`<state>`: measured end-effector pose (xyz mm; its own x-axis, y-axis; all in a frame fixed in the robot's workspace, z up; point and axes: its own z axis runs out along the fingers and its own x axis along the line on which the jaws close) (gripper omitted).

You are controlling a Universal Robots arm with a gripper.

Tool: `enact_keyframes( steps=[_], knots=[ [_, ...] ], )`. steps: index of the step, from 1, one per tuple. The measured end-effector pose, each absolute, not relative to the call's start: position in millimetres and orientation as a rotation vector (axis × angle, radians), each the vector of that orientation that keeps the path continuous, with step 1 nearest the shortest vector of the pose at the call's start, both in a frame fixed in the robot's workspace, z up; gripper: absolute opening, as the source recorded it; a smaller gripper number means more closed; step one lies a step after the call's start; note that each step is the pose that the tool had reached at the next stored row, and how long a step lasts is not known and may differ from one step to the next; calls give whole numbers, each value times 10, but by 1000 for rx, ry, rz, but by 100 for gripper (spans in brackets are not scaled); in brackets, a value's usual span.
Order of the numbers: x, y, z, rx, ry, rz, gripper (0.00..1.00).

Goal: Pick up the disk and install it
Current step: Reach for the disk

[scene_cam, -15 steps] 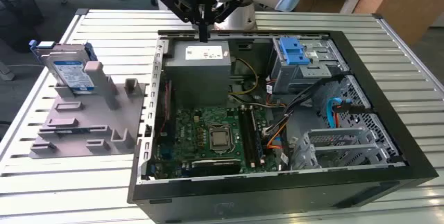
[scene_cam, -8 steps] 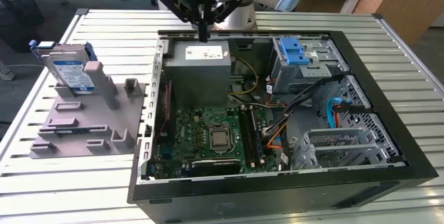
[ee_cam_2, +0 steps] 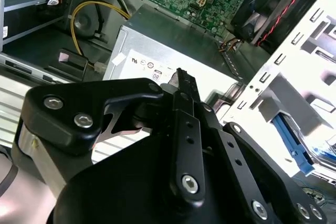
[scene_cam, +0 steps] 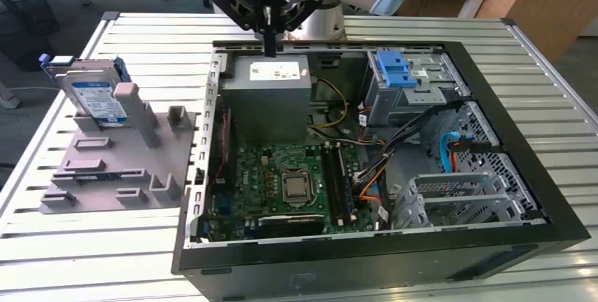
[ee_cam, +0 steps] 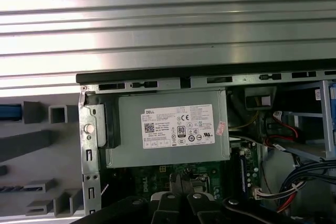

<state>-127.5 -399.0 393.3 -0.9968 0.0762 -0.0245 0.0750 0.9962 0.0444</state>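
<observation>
The disk, a silver drive with a white-and-blue label in a blue carrier, stands upright in a grey holder on the table, at the exterior view's left of the open computer case. My gripper hangs over the case's far rim, just above the grey power supply box, well apart from the disk. Its black fingers are pressed together, shut on nothing. In the first wrist view the fingertips point over the motherboard below the power supply.
Inside the case are a green motherboard, a metal drive cage with a blue latch piece, a lower metal cage and loose cables. The slatted metal table surrounds the case.
</observation>
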Motion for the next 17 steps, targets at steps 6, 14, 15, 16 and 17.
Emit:
enact_keyframes(
  steps=[6,14,15,16,17],
  knots=[
    [-1319,-3989,3931,118,3112,68,11],
    [-1359,-3989,3928,118,3113,68,11],
    [-1363,-3989,3927,118,3113,68,11],
    [-1368,-3989,3927,118,3113,68,11],
    [-1374,-3989,3927,118,3113,68,11]
  ],
)
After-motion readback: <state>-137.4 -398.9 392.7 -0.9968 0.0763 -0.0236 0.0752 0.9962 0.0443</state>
